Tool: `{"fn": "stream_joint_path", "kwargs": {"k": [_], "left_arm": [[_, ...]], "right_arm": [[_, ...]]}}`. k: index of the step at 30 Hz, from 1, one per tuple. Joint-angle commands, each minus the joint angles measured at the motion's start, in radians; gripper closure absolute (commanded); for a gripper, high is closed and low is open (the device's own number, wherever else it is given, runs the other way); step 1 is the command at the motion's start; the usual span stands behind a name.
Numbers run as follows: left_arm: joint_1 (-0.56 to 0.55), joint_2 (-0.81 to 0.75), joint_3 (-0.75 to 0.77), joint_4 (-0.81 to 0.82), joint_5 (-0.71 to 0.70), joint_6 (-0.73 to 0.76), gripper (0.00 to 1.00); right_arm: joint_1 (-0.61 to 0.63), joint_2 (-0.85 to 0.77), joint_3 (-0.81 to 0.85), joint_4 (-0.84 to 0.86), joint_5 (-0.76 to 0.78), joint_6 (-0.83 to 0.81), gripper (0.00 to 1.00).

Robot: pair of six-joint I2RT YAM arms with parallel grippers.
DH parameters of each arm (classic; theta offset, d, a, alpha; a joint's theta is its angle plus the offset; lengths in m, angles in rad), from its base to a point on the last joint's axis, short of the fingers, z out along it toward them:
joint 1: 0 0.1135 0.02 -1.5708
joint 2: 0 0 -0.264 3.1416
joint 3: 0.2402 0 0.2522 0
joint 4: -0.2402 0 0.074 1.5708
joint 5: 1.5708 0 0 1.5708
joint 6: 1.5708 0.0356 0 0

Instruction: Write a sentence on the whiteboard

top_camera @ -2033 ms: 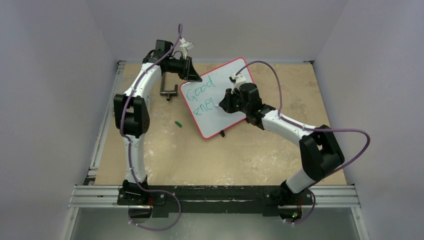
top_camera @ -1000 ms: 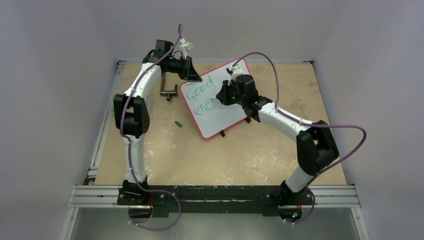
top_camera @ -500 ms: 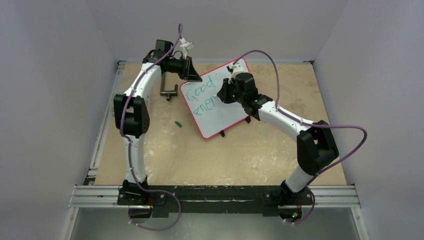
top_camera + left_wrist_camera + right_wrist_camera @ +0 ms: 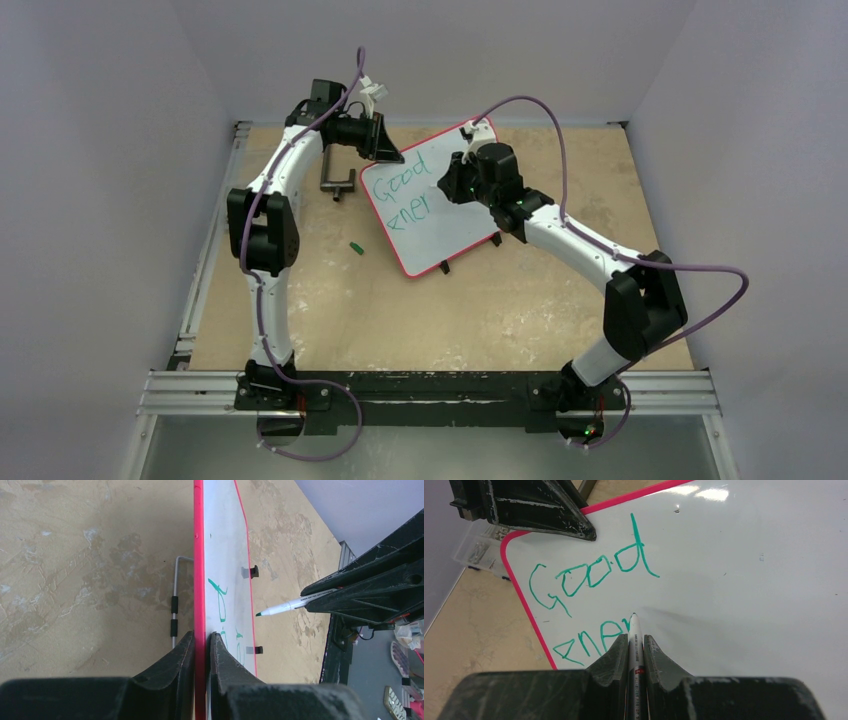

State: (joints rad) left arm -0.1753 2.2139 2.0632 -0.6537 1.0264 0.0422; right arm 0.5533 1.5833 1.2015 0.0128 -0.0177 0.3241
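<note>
The whiteboard (image 4: 445, 225), white with a red frame, stands tilted at the back middle of the table. Green writing (image 4: 400, 195) on it reads "Good" over "ener" (image 4: 594, 575). My left gripper (image 4: 386, 150) is shut on the board's upper left edge, one finger on each side of the red frame (image 4: 199, 580). My right gripper (image 4: 450, 188) is shut on a white green-tipped marker (image 4: 634, 630). The marker's tip sits at the end of "ener"; I cannot tell if it touches. The left wrist view shows the marker (image 4: 295, 604) beside the board face.
A green marker cap (image 4: 355, 247) lies on the tan tabletop left of the board. A metal bracket (image 4: 338, 182) stands behind the board's left edge. Two black clip feet (image 4: 446, 267) hold the board's lower edge. Grey walls enclose the table.
My right gripper has moved up and left across the board with the marker, then edged slightly right. More of the second green line now shows. The left arm and the board have not moved.
</note>
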Motion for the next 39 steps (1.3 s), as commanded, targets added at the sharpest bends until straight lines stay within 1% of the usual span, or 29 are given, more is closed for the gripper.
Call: {"fn": "stream_joint_path", "kwargs": {"k": [1, 26, 39], "left_arm": [[-0.008, -0.066, -0.008, 0.023, 0.018, 0.064, 1.0], [-0.008, -0.066, -0.009, 0.026, 0.021, 0.064, 1.0], [-0.007, -0.066, -0.01, 0.028, 0.021, 0.064, 1.0]], "right_arm": [[-0.008, -0.005, 0.002, 0.011, 0.038, -0.002, 1.0], [-0.009, 0.079, 0.022, 0.011, 0.024, -0.001, 1.0], [-0.003, 0.091, -0.036, 0.02, -0.024, 0.009, 1.0]]}}
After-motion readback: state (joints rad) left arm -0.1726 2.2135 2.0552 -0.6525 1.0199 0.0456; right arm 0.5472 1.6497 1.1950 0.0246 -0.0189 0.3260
